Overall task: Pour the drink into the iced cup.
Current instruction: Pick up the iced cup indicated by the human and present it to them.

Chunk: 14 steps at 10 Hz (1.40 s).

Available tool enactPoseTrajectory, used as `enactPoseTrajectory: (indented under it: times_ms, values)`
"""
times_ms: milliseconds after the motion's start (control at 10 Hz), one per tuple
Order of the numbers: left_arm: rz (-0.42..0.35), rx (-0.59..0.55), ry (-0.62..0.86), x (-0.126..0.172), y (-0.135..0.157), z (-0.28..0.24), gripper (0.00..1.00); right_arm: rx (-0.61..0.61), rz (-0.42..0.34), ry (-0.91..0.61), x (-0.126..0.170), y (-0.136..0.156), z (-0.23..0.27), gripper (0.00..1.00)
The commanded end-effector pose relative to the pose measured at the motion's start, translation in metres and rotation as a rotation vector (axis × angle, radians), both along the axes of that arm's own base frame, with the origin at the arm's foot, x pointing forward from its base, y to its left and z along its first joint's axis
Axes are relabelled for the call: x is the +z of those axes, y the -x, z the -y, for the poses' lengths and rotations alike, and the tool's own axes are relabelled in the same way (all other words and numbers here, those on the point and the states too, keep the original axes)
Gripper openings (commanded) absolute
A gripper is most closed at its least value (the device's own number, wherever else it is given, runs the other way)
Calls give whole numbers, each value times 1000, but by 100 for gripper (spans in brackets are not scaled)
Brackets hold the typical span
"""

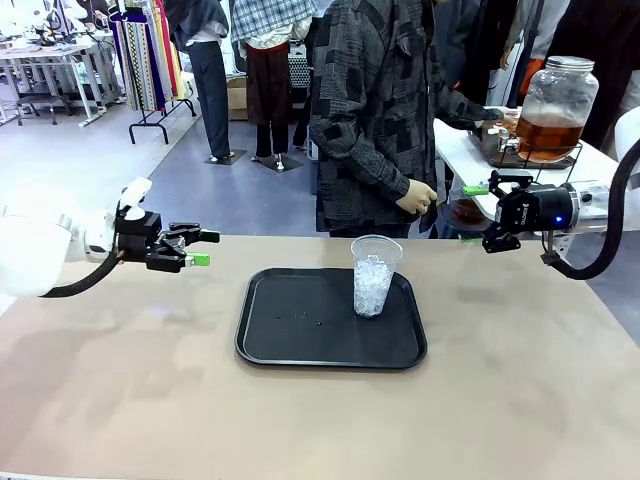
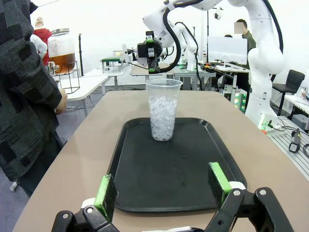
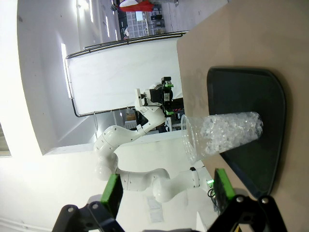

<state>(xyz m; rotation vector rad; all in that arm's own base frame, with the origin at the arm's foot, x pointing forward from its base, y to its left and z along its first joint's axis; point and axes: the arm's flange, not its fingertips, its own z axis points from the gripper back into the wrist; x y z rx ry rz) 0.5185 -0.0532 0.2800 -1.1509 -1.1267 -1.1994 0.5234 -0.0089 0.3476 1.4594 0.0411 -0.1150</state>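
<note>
A clear plastic iced cup [image 1: 376, 277] full of ice stands upright at the far right of a black tray [image 1: 300, 335]. The drink [image 1: 548, 133], amber in a lidded glass jar, stands on a side table at the back right, and a person's hand [image 1: 509, 120] reaches to it. My left gripper [image 1: 205, 248] hovers open to the left of the tray, its jaws empty. My right gripper [image 1: 483, 218] hovers open to the right of the cup. From the left wrist, the cup [image 2: 163, 108] is ahead of the open gripper [image 2: 161, 188]. The right wrist's open gripper [image 3: 166, 191] faces the cup [image 3: 222, 135].
A person [image 1: 375, 110] stands at the table's far edge just behind the cup, one hand [image 1: 415, 197] hanging by the edge. The white side table [image 1: 465, 150] holds the jar on a wire stand. Bare tan tabletop [image 1: 320, 420] surrounds the tray.
</note>
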Motion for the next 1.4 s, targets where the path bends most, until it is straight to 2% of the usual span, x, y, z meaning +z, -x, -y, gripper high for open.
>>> enactPoseTrajectory:
  times_ms: [0,1300]
  values:
    - [2,1,-1,2,1,0,100,-2,3,-2,2,-1,0,100]
    - [2,1,-1,2,1,0,100,-2,3,-2,2,-1,0,100]
